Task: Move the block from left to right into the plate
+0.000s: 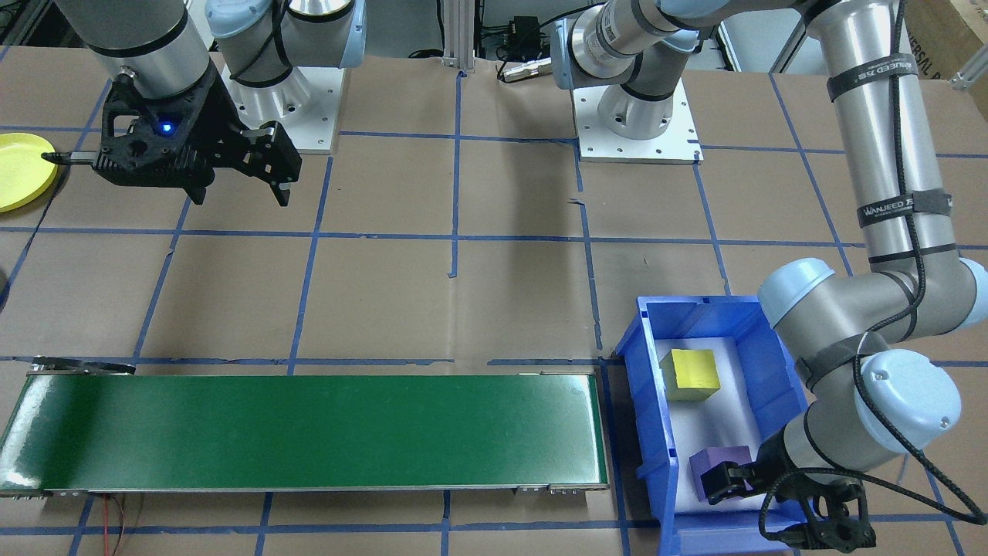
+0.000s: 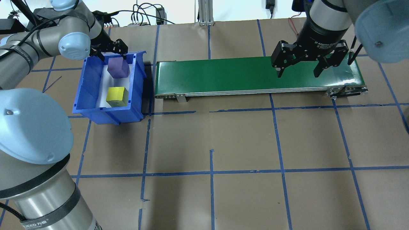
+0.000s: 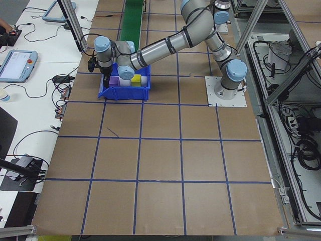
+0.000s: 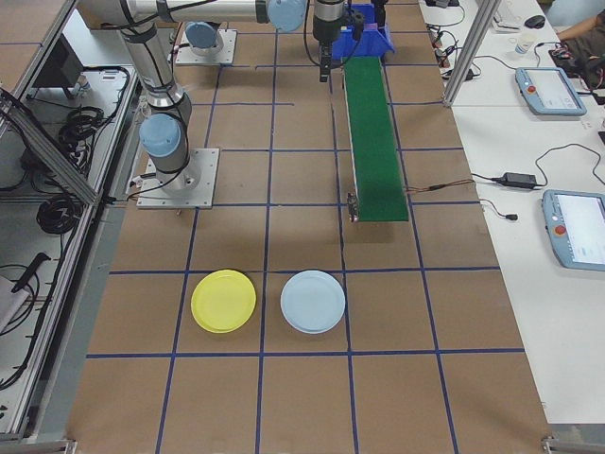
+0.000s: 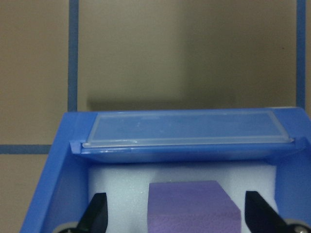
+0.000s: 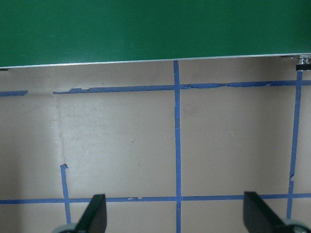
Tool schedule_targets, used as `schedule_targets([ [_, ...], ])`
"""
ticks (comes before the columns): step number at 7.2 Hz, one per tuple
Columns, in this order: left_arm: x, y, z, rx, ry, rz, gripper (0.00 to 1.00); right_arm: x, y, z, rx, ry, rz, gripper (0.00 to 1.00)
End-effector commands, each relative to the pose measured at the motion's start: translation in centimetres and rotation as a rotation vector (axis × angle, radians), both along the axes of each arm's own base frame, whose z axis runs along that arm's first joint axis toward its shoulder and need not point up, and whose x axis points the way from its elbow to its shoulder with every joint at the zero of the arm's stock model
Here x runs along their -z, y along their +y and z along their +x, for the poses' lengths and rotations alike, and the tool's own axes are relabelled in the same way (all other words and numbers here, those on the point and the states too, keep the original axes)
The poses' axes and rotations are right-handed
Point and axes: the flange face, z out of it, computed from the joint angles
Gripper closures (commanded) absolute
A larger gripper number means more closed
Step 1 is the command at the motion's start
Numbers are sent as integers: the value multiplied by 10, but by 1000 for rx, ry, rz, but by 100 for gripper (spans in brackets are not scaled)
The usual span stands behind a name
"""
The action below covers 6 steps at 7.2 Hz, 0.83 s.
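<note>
A purple block (image 5: 192,204) and a yellow block (image 2: 117,96) sit on white foam inside the blue bin (image 2: 83,83). My left gripper (image 5: 177,217) is open at the bin's far end. In the left wrist view its fingers (image 5: 97,214) stand either side of the purple block (image 1: 716,462) with gaps to it. My right gripper (image 2: 298,72) hangs open and empty above the table beside the other end of the green conveyor belt (image 2: 243,75). The yellow plate (image 1: 18,170) lies flat and empty on the table beyond the right gripper (image 1: 242,194).
A pale blue plate (image 4: 313,301) lies beside the yellow plate (image 4: 223,301). The conveyor runs from the bin toward the plates. Both arm bases (image 1: 634,131) stand on white mounting plates at the robot's side of the taped brown table.
</note>
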Motion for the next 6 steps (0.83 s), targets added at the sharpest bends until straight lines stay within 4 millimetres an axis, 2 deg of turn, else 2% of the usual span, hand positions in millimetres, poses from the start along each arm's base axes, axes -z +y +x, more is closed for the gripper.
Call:
schedule_targets([
  [1, 15, 2, -3, -1, 5, 24, 0, 0, 0, 0, 0, 0, 0, 0],
  [4, 37, 9, -4, 7, 13, 65, 1, 0, 0, 0, 0, 0, 0, 0],
  [5, 38, 9, -6, 8, 13, 68, 18, 0, 0, 1, -2, 0, 0, 0],
  [6, 37, 10, -7, 13, 14, 72, 44, 0, 0, 0, 0, 0, 0, 0],
])
